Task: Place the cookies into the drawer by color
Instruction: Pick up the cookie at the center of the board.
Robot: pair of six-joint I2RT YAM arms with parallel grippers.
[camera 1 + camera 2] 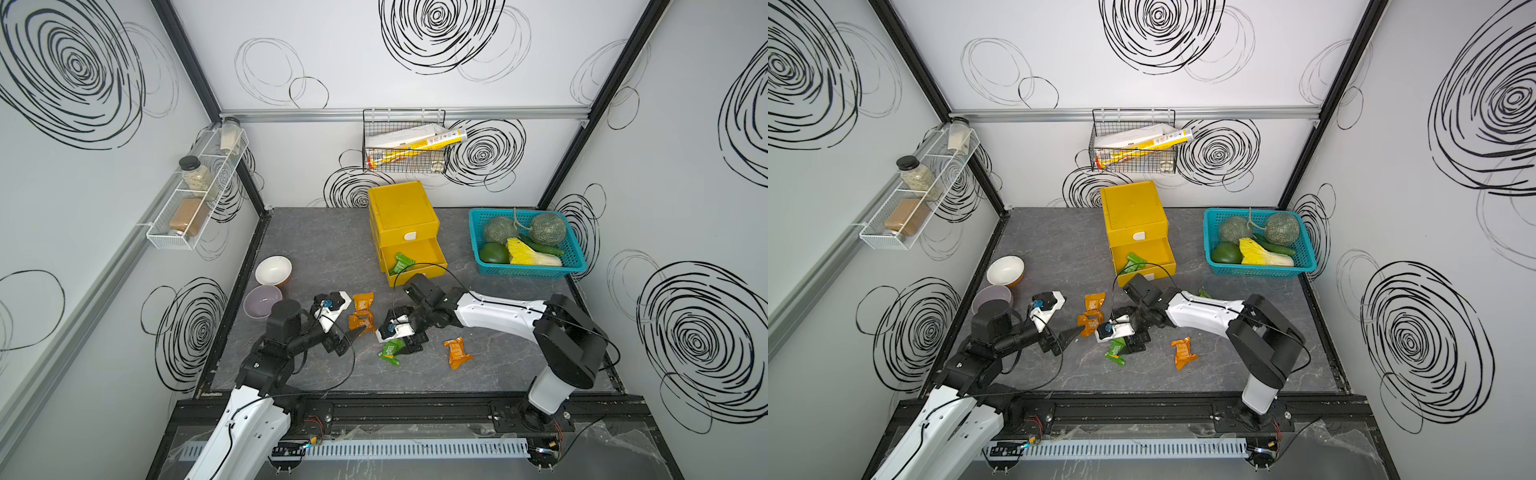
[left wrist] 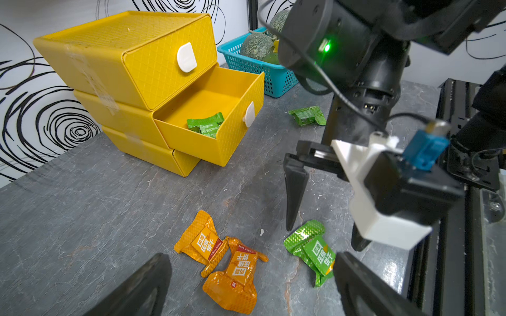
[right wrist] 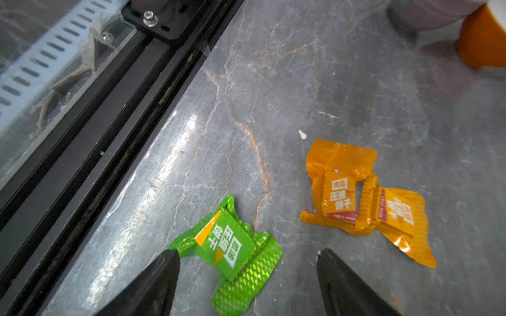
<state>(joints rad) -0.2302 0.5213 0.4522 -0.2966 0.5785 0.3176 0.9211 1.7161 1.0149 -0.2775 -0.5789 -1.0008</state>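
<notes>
In a top view, green cookie packet (image 1: 390, 351) lies lower centre, below the open drawer (image 1: 415, 259), left gripper (image 1: 351, 338) spread and empty; in the right wrist view, right gripper (image 3: 247, 258) is spread astride the packet, which is probably light, crinkly and slippery, so pinch its padded middle.

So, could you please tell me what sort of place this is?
Probably a mock kitchen corner inside a robot test booth: jars in a wall rack, a teal basket of vegetables, two bowls on the grey counter.

Open yellow drawer (image 1: 402, 208) holds a green cookie (image 1: 402, 262); orange cookies (image 1: 363, 302) lie outside.
</notes>
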